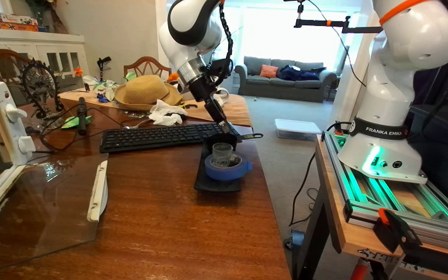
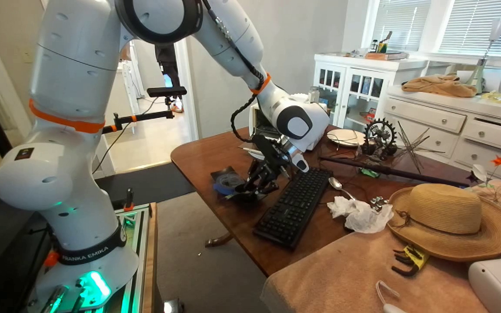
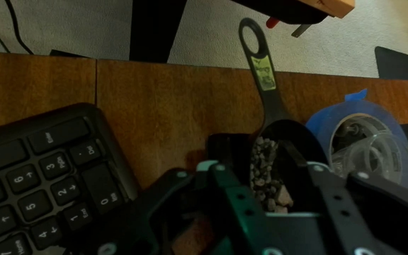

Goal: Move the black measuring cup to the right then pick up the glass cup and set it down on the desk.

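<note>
Closest, in the wrist view, is the hand (image 3: 259, 150). Its fingers (image 3: 293, 154) are apart, one inside the black measuring cup (image 3: 306, 136), one outside. Small stones (image 3: 262, 163) in that cup could spill if a crooked lift tips it. Just beside it, the glass cup (image 3: 374, 156) is in or on the blue tape (image 3: 322, 122); a bump could knock it over. The measuring cup's handle (image 3: 272, 99) pokes past the edge of the tabletop (image 3: 165, 106), so a hard shove that way might drop it.

I see glossy wood across the desk (image 1: 161, 217), clear shiny glass in the glass cup (image 1: 222, 153), matt plastic in the black measuring cup (image 3: 277, 109), rough stones (image 3: 263, 166) inside it. Far off in an exterior view, the hat (image 1: 144, 89) looks like woven straw.
</note>
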Robot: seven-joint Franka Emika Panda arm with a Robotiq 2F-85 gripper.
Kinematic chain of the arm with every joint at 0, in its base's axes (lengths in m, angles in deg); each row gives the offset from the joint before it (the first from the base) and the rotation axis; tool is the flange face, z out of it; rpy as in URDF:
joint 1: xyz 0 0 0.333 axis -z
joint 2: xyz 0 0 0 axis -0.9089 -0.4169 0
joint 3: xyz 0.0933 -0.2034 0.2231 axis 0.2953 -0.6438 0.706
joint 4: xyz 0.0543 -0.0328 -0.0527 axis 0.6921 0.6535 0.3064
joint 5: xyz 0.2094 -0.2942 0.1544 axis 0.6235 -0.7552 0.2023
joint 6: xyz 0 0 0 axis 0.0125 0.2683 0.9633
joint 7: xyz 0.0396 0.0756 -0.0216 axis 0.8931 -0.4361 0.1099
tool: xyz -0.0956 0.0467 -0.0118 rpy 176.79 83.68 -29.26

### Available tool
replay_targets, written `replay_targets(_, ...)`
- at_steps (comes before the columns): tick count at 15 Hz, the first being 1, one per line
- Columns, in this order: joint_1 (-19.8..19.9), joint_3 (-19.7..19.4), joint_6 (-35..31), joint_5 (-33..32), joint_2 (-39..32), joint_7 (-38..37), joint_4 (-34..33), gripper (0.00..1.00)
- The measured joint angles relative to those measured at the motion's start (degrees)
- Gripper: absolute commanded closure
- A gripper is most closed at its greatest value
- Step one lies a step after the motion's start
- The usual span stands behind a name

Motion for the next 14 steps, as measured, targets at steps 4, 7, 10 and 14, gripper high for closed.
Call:
replay_targets(4, 0.0, 0.0, 0.0, 0.0, -0.1, -0.1, 0.0, 0.62)
replay_targets(7, 0.0, 0.0, 0.0, 0.0, -0.4, -0.1, 0.0, 0.76)
replay_targets(10, 0.0, 0.0, 0.0, 0.0, -0.8, -0.1, 0.0, 0.85)
replay_targets(14, 0.0, 0.0, 0.1, 0.0, -1.2, -0.1, 0.0, 1.00)
